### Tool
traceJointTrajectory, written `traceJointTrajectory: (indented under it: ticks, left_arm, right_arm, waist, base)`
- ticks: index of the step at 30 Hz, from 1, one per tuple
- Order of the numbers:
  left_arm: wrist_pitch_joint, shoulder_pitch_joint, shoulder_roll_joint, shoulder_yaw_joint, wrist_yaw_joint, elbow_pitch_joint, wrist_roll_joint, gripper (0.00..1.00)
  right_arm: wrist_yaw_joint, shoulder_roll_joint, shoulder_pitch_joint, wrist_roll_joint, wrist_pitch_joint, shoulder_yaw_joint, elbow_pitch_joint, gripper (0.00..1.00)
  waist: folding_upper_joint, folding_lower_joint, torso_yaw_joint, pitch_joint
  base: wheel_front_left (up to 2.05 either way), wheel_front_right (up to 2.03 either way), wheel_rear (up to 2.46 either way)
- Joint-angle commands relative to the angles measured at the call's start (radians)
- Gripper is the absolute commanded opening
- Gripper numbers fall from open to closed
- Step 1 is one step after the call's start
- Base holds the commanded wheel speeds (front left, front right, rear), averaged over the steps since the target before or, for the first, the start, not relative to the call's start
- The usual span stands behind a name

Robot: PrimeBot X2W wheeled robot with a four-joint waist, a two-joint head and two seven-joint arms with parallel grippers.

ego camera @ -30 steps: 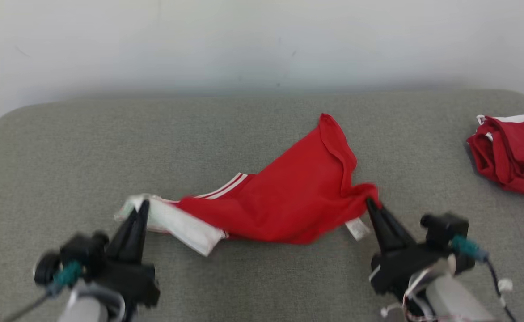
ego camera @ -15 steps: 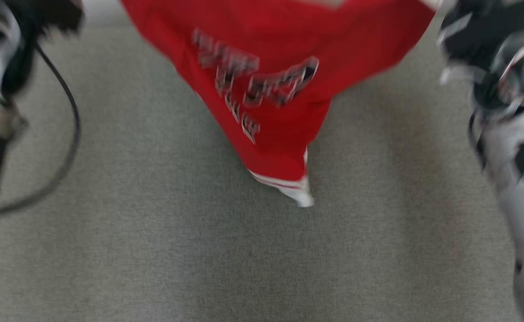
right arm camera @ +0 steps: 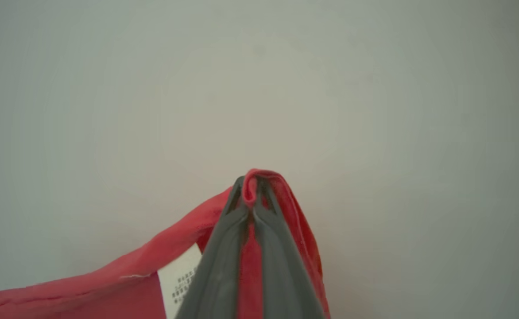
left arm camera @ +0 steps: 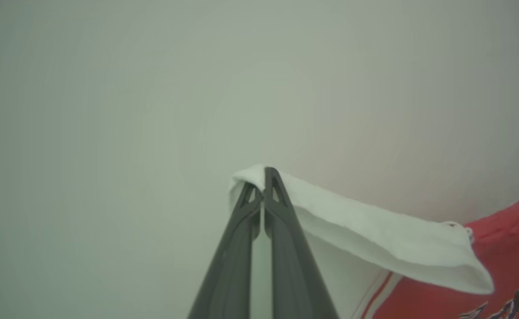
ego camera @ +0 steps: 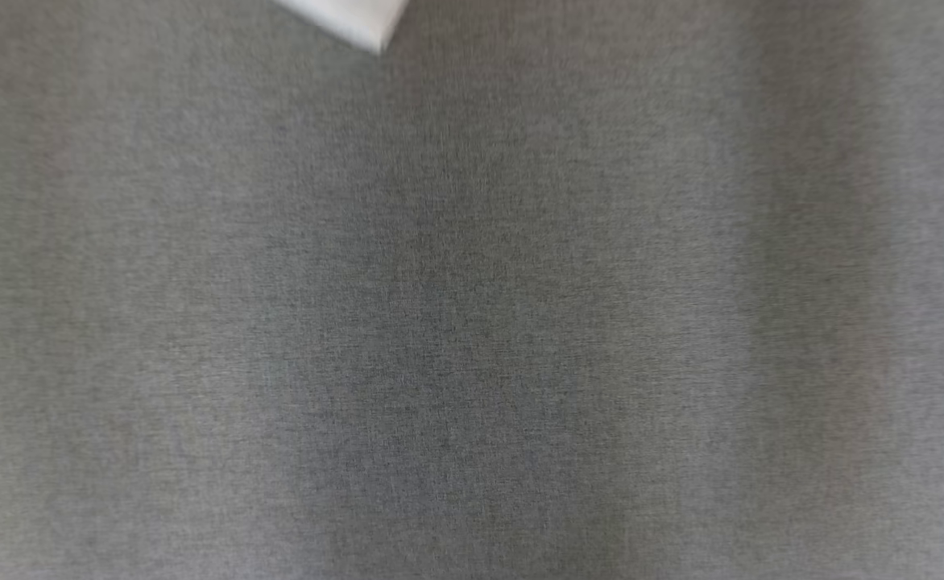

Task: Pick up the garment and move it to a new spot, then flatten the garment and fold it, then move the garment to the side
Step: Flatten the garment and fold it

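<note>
The garment (left arm camera: pixel 507 266) is red with a white band (left arm camera: pixel 374 235) and dark lettering at its lower edge. My left gripper (left arm camera: pixel 264 186) is shut on the end of that white band, against a plain pale wall. My right gripper (right arm camera: pixel 251 188) is shut on a bunched red edge of the garment (right arm camera: pixel 109 283), and a white care label (right arm camera: pixel 180 277) hangs just beside the fingers. In the head view a white corner of the garment (ego camera: pixel 351 20) dips in at the top edge, above the grey fabric surface (ego camera: pixel 472 322).
A soft shadow lies across the middle of the grey fabric surface in the head view. A plain pale wall stands behind the grippers in both wrist views.
Both grippers, shut on the garment's two ends, have lifted it off the grey surface. It hung spread between them, then rose further. The head camera has tilted down.
</note>
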State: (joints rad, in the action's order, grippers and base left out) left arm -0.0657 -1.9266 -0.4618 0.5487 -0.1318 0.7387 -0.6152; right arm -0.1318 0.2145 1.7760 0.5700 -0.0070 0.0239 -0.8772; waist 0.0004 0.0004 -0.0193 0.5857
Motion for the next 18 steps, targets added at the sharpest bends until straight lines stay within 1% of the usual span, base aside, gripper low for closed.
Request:
traceJointTrajectory:
  ticks: [1,3,6,10,15,18]
  left_arm:
    - [-0.001,-0.038,-0.002,0.018,0.002,0.020,0.011,0.00]
    - [-0.014,-0.105,-0.003,0.037,0.002,0.059,0.022,0.00]
    - [-0.017,-0.193,0.014,0.078,0.002,0.106,0.037,0.00]
    - [-0.034,-0.289,0.036,0.103,0.002,0.162,0.020,0.00]
    - [-0.048,-0.352,0.064,0.148,0.002,0.210,0.000,0.00]
    - [-0.055,-0.367,0.066,0.181,0.002,0.226,-0.014,0.00]
  right_arm:
    - [0.003,-0.007,0.043,-0.020,-0.011,-0.005,-0.015,0.00]
    - [0.003,-0.018,0.102,-0.057,-0.019,-0.014,-0.053,0.00]
    - [0.003,-0.021,0.180,-0.114,-0.030,-0.027,-0.110,0.00]
    - [0.003,-0.027,0.270,-0.173,-0.041,-0.042,-0.182,0.00]
    - [0.003,-0.037,0.332,-0.211,-0.074,-0.066,-0.260,0.00]
    - [0.003,-0.045,0.359,-0.228,-0.088,-0.072,-0.296,0.00]
  waist:
    - [-0.0004,-0.0004,0.011,0.040]
    - [-0.0004,-0.0004,0.013,0.046]
    - [-0.0004,-0.0004,0.018,0.054]
    - [-0.0004,-0.0004,0.031,0.070]
    - [-0.0004,-0.0004,0.038,0.085]
    - [-0.0004,-0.0004,0.037,0.092]
  base:
    - [0.00,0.00,0.00]
    - [0.00,0.00,0.00]
    - [0.00,0.00,0.00]
    - [0.00,0.00,0.00]
    - [0.00,0.00,0.00]
    - [0.00,0.00,0.00]
